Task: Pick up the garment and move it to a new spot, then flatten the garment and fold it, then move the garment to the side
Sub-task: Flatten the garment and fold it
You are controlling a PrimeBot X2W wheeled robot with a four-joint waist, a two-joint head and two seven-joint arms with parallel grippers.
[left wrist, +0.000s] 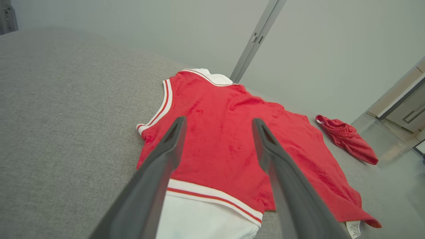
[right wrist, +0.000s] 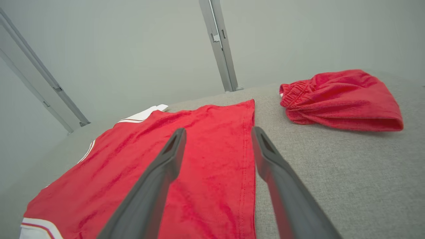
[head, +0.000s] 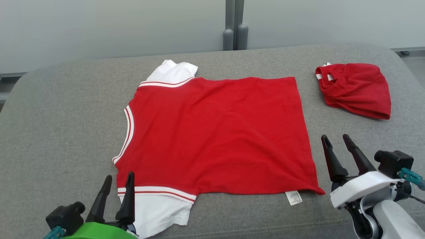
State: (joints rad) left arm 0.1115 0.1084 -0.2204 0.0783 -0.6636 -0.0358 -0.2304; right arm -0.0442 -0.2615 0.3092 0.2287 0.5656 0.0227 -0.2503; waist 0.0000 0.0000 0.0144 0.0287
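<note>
Lying flat mid-way across the grey cushion, the red garment has its white sleeves to the left and its hem to the right, with a white label at the near right corner. The left gripper hangs by the near sleeve, fingers spread and empty. The right gripper, likewise spread and empty, sits just right of the hem. Bunched red shorts lie at the far right.

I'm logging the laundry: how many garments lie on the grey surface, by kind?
Shirt: 1
Shorts: 1
Total: 2
</note>
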